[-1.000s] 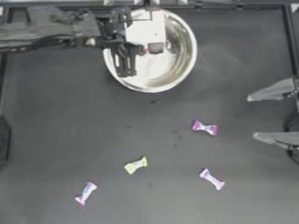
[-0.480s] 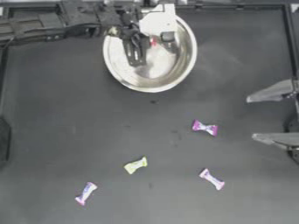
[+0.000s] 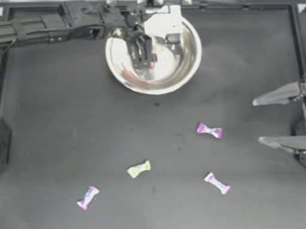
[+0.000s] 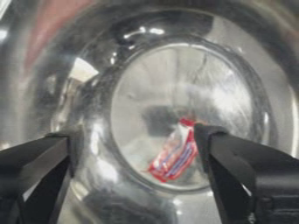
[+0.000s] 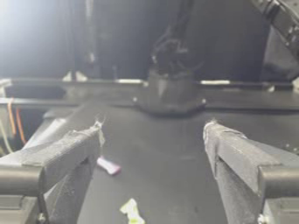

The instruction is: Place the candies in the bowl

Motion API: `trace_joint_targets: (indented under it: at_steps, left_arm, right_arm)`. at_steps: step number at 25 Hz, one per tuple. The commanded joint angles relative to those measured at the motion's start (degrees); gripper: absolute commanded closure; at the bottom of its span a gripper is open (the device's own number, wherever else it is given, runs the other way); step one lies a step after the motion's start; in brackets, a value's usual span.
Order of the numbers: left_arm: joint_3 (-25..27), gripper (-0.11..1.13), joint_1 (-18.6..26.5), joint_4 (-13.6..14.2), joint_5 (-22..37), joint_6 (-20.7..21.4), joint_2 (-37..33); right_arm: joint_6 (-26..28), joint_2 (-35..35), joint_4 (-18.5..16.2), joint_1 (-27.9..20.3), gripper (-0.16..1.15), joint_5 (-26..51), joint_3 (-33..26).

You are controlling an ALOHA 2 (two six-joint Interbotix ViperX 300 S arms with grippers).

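While left gripper (image 3: 142, 53) gapes over bowl (image 3: 185, 67): one red candy (image 4: 174, 155) inside, four candies (image 3: 210, 131) outside.

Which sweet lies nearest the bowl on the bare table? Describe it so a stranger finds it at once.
Start at the big silver bowl at the top, where the left claw hangs open. Go down and right across the dark table to the first sweet, the purple candy. The others lie lower and are yellow-green or white-and-pink.
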Motion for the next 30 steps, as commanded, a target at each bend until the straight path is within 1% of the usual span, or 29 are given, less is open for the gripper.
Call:
trace_joint_targets:
  at_steps: [1,4,6,11,13,17,22,24,26,28,30]
  left_arm:
    - [-0.2,0.0,-1.5,-1.9,-0.5,0.8,-10.9]
    - [2.5,0.0,-3.3,-3.7,-0.7,1.7,-16.1]
    - [5.0,0.0,-4.7,-5.9,-0.9,2.5,-19.8]
    - [13.3,0.01,-8.1,-13.6,-3.6,5.4,-30.4]
    - [17.9,0.02,-9.8,-16.8,-6.7,6.5,-35.5]
    - [27.7,0.05,-12.8,-20.0,-12.6,6.2,-44.9]
    - [40.7,0.05,-15.3,-24.9,-23.7,6.2,-55.9]
    - [45.4,0.05,-16.3,-26.1,-27.9,6.2,-59.3]
    - [49.8,0.05,-18.1,-26.5,-32.0,6.2,-62.4]
    - [52.6,0.05,-19.8,-26.6,-34.5,6.2,-64.0]
    - [54.0,0.05,-20.5,-26.6,-35.5,6.1,-64.9]
  right_arm:
    - [0.0,-0.4,0.3,-0.4,-0.01,0.0,-0.5]
    - [-0.1,-0.9,0.3,-0.6,-0.01,0.4,-0.4]
    - [0.0,-1.2,0.3,-0.8,-0.01,0.8,-0.3]
    - [0.0,-2.6,0.4,-1.3,-0.01,2.2,-0.3]
    - [0.0,-3.3,0.8,-1.5,-0.01,3.0,-0.3]
    - [0.0,-4.8,1.5,-2.5,-0.01,5.4,-0.3]
    - [0.0,-6.9,2.2,-3.9,-0.01,8.3,-0.4]
    - [-0.1,-7.2,2.5,-4.6,-0.01,9.6,-0.6]
    - [-0.1,-7.3,2.8,-5.4,-0.01,11.0,-1.1]
    - [-0.1,-7.2,3.1,-6.1,-0.01,12.7,-1.9]
    - [-0.1,-7.2,3.1,-6.4,-0.01,13.8,-2.4]
